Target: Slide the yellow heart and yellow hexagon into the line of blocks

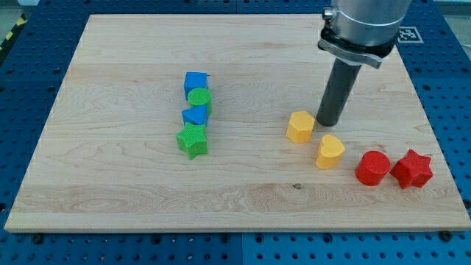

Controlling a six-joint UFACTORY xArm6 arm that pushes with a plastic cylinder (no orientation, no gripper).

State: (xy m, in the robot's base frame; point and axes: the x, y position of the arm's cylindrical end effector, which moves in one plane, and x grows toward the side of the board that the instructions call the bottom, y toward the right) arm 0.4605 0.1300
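resting my tip (328, 122) on the wooden counter (110, 184), just right of the yellow hexagon (300, 126) and above the yellow heart (330, 152). bare rod tool, no jaws to spread or close. both yellows well apart from the blue-green line (195, 114) at left; sliding not yet done.

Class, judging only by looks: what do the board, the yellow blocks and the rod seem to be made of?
Board: pale wood, matte, visible grain. Yellow hexagon and yellow heart: likely plastic, uniform colour, faintly ridged surface. The rod ending in my tip, beside the hexagon: dark, smooth, perhaps metal or plastic; unclear.
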